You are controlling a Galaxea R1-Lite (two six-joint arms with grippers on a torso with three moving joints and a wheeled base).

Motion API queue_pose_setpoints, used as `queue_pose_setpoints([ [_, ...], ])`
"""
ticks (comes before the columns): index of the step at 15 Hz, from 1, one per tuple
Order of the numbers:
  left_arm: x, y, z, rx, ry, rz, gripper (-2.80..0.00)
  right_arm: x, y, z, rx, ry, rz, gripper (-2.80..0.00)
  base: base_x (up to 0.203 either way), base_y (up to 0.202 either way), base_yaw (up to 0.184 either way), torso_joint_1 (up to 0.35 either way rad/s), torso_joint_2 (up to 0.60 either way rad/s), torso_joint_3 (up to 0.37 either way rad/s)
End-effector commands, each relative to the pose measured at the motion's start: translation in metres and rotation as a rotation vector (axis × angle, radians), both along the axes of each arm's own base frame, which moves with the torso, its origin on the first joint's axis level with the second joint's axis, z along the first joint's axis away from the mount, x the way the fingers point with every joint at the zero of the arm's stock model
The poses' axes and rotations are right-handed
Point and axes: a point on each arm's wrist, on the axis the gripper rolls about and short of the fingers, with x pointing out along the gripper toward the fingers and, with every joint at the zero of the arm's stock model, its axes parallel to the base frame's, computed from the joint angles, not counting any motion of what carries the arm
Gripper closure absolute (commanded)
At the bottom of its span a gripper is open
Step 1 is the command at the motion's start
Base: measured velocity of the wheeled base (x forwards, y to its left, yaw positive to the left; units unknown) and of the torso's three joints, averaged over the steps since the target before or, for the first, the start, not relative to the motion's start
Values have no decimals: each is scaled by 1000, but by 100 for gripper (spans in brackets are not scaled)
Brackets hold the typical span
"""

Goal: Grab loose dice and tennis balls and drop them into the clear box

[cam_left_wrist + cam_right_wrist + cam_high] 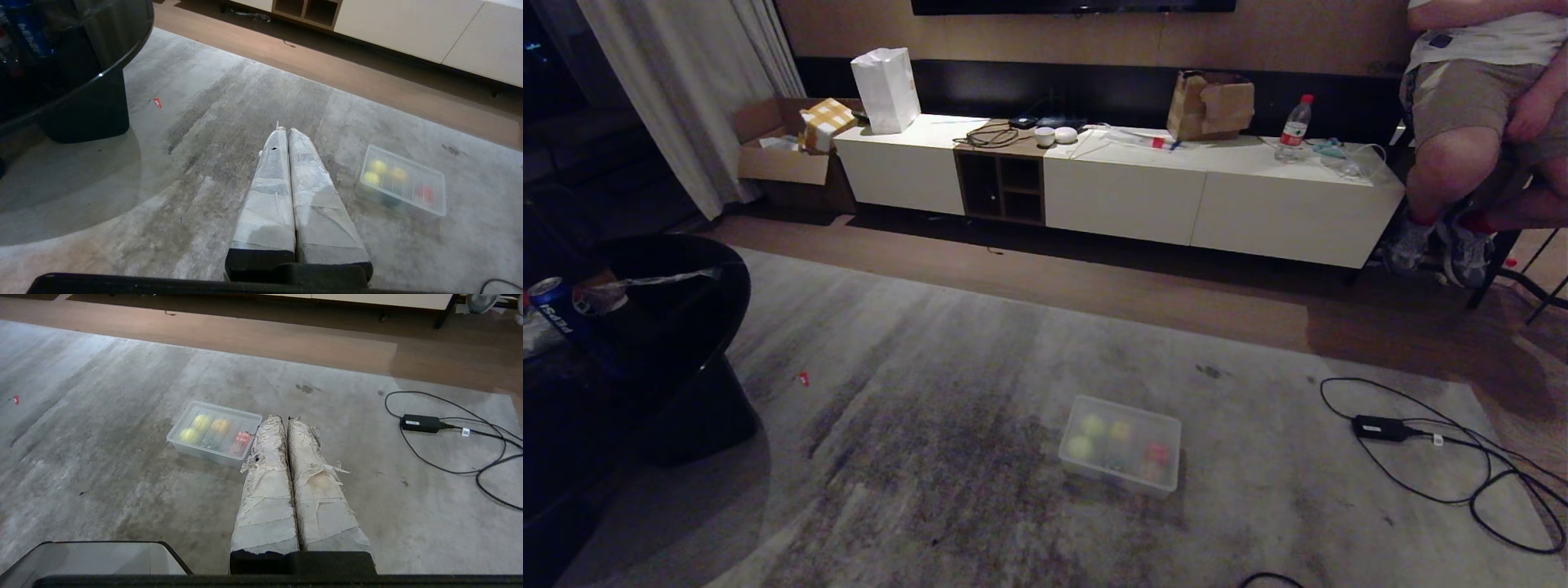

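Note:
The clear box (1107, 476) stands on the grey rug, a little right of centre in the head view. Inside it, blurred behind a ribbed translucent surface, lie two tennis balls (1092, 425) (1081, 447), a yellow die (1121, 430) and a red die (1157, 453). A dark green shape (388, 200) shows low in the box (402, 160). My left gripper (284, 130) hangs shut and empty above the rug, left of the box. My right gripper (284, 417), also shut and empty, hangs just right of the box (204, 454). Neither arm shows in the head view.
A black round table (670, 327) with a blue can (556, 302) stands at the left. A black power adapter (1380, 427) with looping cable lies on the rug at the right. A low white cabinet (1119, 196) lines the far wall. A person (1478, 122) sits at the far right.

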Motion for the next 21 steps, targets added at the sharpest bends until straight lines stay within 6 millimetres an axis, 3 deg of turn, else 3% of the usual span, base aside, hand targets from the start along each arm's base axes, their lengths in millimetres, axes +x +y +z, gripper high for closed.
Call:
queue_pose_setpoints([
  [1, 0, 0, 0, 8, 3, -1, 0, 0, 0, 0, 0, 3, 1, 0, 0, -13, 53, 6, 7, -2],
  [21, 0, 0, -1, 10, 5, 5, 0, 0, 0, 0, 0, 3, 1, 0, 1, -8, 161, 2, 3, 4],
])
